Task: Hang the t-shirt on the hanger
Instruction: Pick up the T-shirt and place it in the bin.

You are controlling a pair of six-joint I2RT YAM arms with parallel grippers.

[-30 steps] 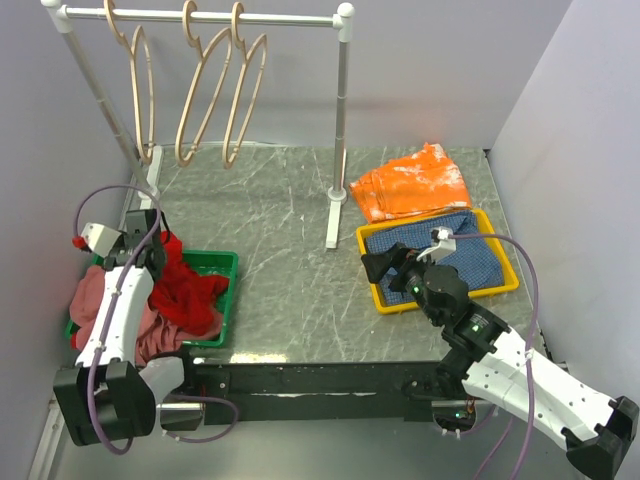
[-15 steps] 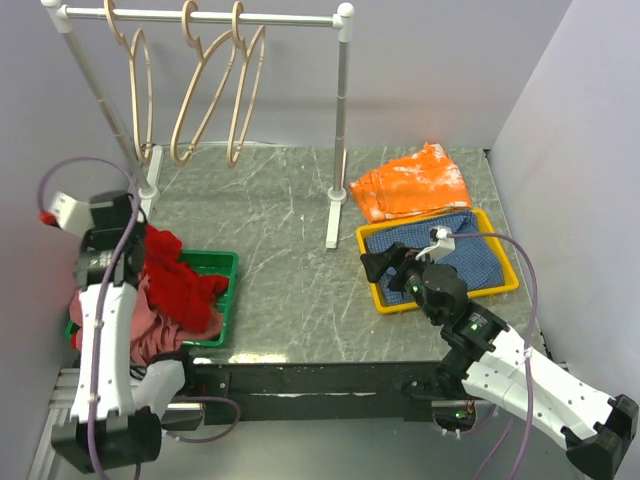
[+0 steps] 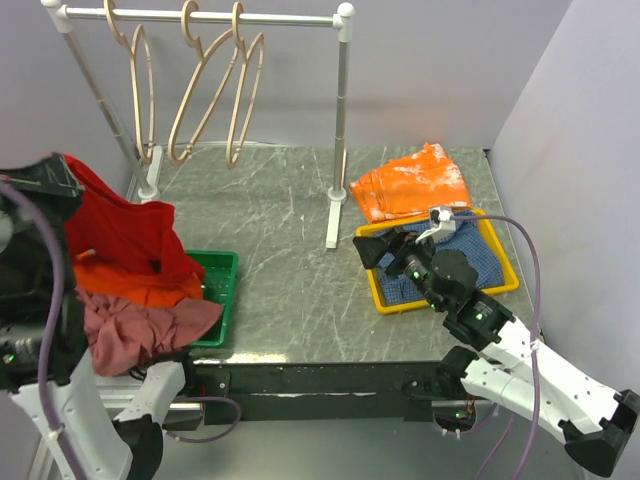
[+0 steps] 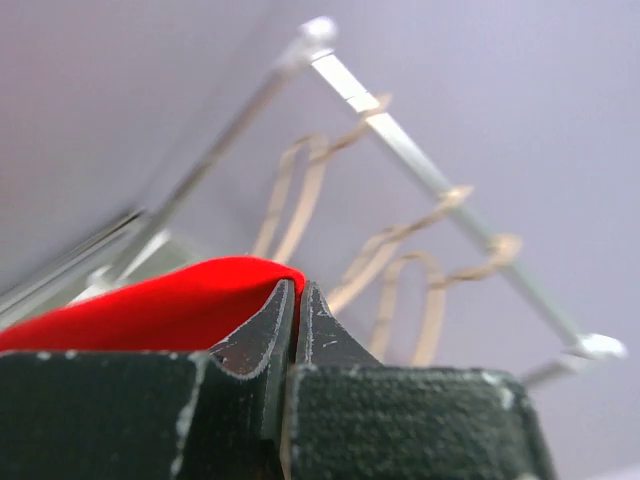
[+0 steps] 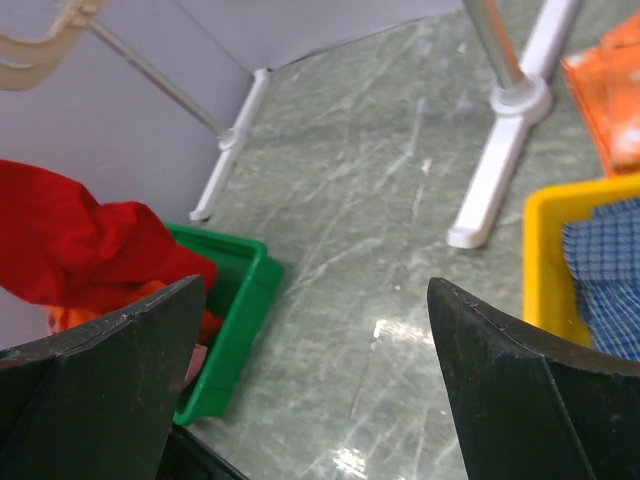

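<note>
We have the left gripper (image 4: 297,290) clamped tight on a fold of the red t-shirt (image 3: 120,235); the wrist view shows cloth pinched between the jaws. The shirt hangs in the air at 9 o'clock of the table, its lower end draped over an orange garment (image 3: 140,330) beside the green bin (image 3: 225,265). Three wooden hangers (image 3: 203,95) hang on the rail (image 3: 280,18) at 11 o'clock, well apart from the shirt. The right gripper (image 5: 315,290) has its jaws wide apart and holds nothing. It hovers at the 9 o'clock edge of the yellow tray (image 3: 500,285), which holds a blue cloth (image 3: 470,255). An orange garment (image 3: 410,185) lies at the tray's 12 o'clock.
</note>
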